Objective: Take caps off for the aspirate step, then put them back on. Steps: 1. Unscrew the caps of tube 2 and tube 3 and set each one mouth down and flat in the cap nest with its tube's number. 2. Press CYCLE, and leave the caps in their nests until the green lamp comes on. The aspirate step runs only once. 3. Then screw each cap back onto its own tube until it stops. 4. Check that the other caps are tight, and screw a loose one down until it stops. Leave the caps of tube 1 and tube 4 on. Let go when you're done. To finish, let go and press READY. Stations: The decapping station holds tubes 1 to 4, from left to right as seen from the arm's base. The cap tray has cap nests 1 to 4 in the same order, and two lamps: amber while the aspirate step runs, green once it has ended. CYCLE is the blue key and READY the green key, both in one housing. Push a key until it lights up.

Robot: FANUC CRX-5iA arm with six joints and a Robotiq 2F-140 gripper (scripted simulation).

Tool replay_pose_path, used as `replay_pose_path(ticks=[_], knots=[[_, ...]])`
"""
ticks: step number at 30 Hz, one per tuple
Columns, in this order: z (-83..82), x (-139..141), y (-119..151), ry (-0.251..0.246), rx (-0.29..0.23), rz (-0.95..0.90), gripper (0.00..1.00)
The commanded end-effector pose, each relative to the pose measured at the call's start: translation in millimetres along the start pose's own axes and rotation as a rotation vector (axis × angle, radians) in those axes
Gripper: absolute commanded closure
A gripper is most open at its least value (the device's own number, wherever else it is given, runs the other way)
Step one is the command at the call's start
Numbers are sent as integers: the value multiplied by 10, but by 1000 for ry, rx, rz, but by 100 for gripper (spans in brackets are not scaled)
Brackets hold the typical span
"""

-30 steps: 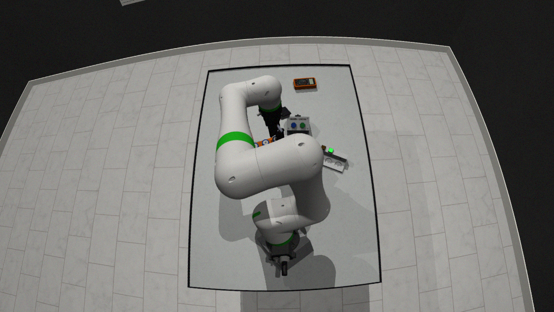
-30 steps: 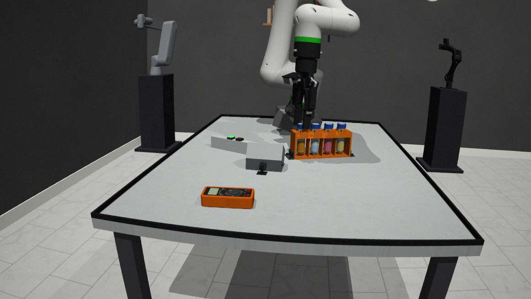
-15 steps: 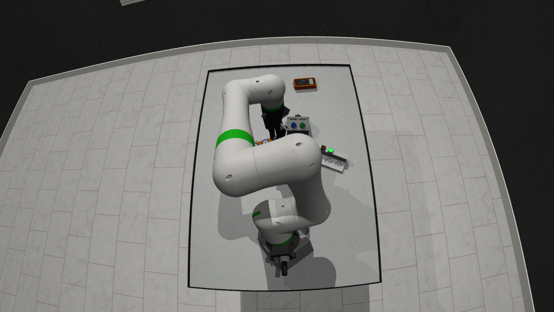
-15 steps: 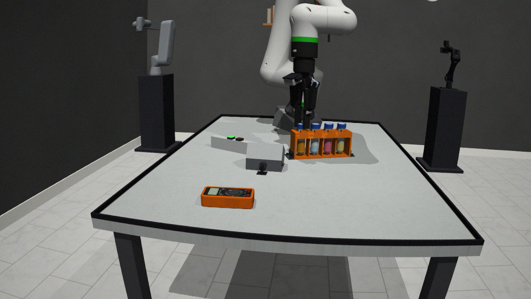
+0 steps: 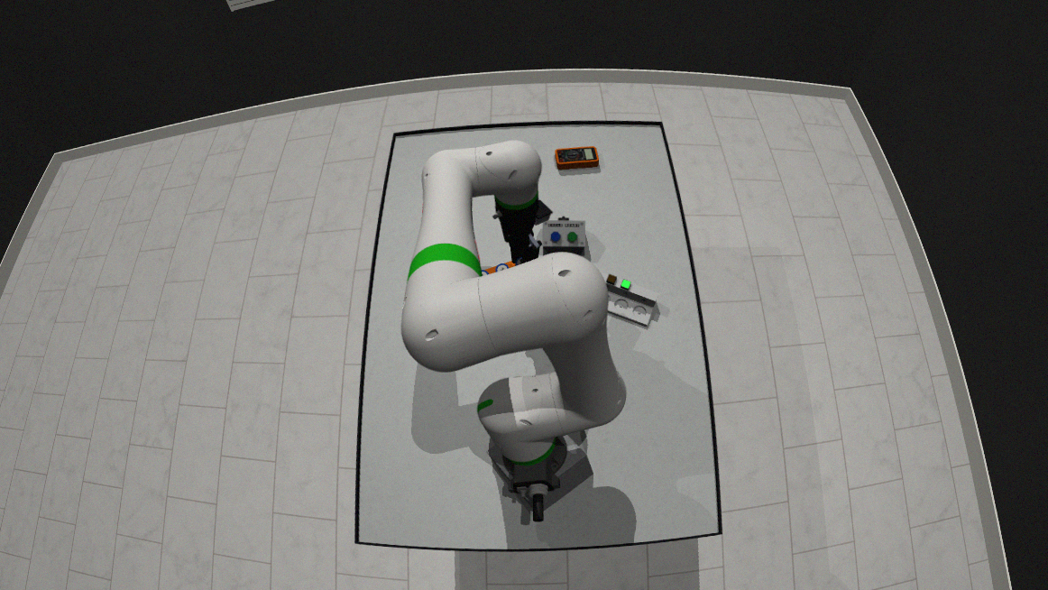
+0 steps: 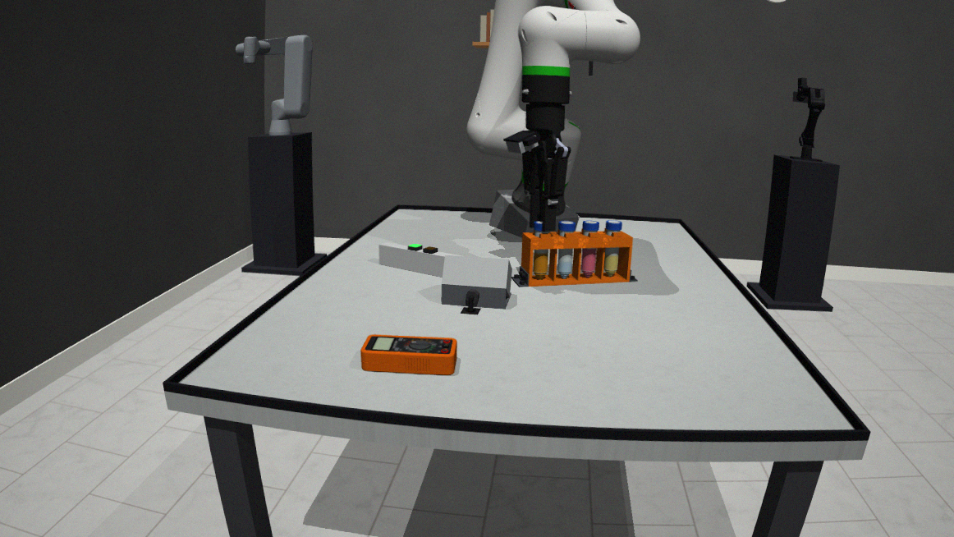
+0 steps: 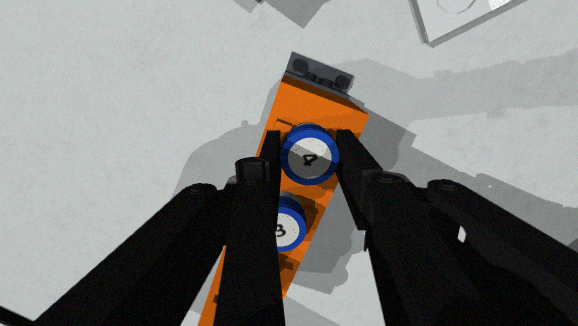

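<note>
The orange decapping station [image 6: 577,256] holds four tubes with blue caps. In the wrist view my gripper [image 7: 308,151] stands straight over the end tube, and its two black fingers touch the sides of the cap marked 4 [image 7: 309,154], which sits on its tube. The cap marked 3 [image 7: 289,230] sits on the neighbouring tube, partly behind my left finger. In the exterior view the gripper [image 6: 543,217] reaches down onto the leftmost cap [image 6: 538,227]. The green lamp [image 5: 625,283] on the cap tray [image 6: 410,256] is lit, and the two nests [image 5: 631,308] I can see are empty.
The grey key housing [image 5: 563,238] with the blue and green keys stands close beside the tube station, also seen in the exterior view [image 6: 474,281]. An orange multimeter [image 6: 408,353] lies nearer the table's far end. My own arm hides most of the station in the top view.
</note>
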State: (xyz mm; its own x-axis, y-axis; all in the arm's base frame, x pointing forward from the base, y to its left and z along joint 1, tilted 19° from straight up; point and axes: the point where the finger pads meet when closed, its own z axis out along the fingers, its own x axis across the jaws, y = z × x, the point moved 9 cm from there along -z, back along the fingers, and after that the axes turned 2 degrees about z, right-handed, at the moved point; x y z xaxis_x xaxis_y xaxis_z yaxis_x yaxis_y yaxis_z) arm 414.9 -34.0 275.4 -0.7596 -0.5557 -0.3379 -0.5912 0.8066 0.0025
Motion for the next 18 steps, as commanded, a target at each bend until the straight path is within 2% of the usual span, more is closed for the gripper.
replay_pose_path(ticks=[1, 6, 8, 16, 18], knots=[[-8, -8, 4, 2, 9, 241, 70], [-7, -8, 4, 1, 10, 491, 70], [-7, -8, 4, 1, 10, 491, 70], [-6, -8, 4, -1, 10, 889, 70], [-6, -8, 5, -1, 10, 889, 70]])
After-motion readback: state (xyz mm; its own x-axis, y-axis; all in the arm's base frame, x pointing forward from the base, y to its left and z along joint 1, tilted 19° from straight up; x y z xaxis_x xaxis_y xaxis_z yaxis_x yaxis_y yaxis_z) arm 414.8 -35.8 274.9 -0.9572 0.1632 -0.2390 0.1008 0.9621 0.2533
